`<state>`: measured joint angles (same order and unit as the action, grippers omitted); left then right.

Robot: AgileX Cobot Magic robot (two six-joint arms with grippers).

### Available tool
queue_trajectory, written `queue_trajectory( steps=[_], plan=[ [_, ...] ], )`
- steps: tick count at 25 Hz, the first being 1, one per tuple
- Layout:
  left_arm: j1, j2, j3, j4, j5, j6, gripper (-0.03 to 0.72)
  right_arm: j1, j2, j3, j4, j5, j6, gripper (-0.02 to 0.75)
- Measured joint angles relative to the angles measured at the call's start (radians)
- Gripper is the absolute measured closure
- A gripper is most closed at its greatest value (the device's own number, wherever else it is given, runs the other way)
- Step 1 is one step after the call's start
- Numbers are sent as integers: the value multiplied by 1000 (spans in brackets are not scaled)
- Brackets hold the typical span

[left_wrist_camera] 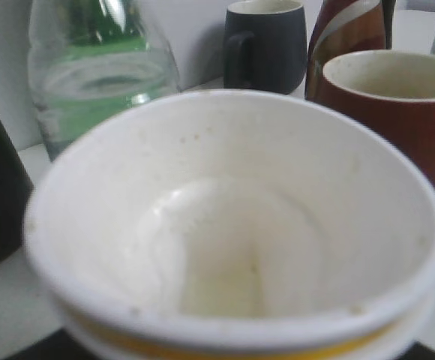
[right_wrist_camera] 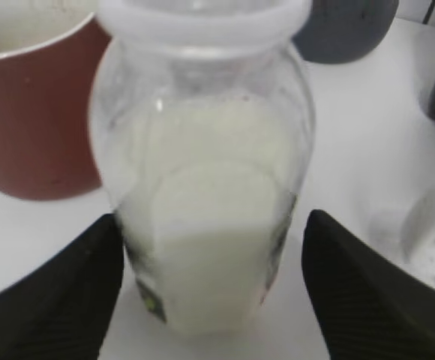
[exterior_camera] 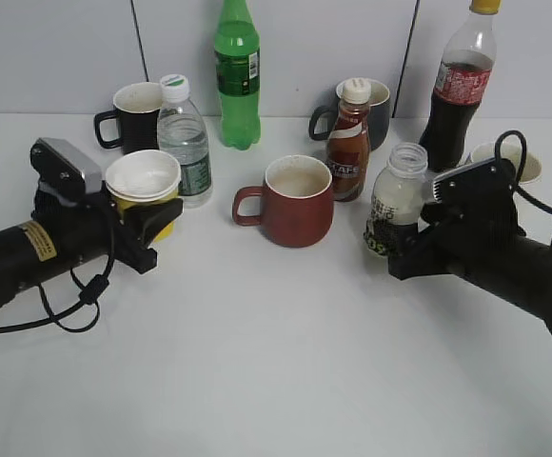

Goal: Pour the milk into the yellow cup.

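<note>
The yellow cup (exterior_camera: 144, 179), white inside with a thick white rim, sits at the left in my left gripper (exterior_camera: 158, 217), whose dark fingers are closed on its lower body. It fills the left wrist view (left_wrist_camera: 232, 247), where it looks empty and the fingers are hidden. The milk (exterior_camera: 397, 197), a capless clear bottle mostly full of white liquid, stands on the table at the right. My right gripper (exterior_camera: 391, 244) is open, with one finger on each side of the bottle's base. In the right wrist view (right_wrist_camera: 210, 300) a gap shows beside the milk (right_wrist_camera: 202, 217).
A dark red mug (exterior_camera: 295, 202) stands between the two grippers. A brown coffee bottle (exterior_camera: 349, 143), a water bottle (exterior_camera: 185, 143), a green bottle (exterior_camera: 237, 76), a black mug (exterior_camera: 135, 114), a grey mug (exterior_camera: 379, 112), a cola bottle (exterior_camera: 457, 90) and a white cup (exterior_camera: 528, 162) stand behind.
</note>
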<state>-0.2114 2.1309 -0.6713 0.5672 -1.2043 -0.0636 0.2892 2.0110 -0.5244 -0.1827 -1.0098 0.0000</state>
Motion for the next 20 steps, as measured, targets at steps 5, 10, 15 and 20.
queue_trajectory(
  steps=[5,10,15,20],
  plan=[
    [0,-51,25,24,0,0,374,0,50,-65,-20,-18,24,183],
    [0,-66,25,74,-1,0,374,0,101,-104,-38,-45,33,183],
    [0,-66,25,80,-1,0,374,0,138,-129,-41,-74,35,183],
    [0,-66,25,81,-1,0,374,0,161,-154,-42,-76,35,202]
  ],
)
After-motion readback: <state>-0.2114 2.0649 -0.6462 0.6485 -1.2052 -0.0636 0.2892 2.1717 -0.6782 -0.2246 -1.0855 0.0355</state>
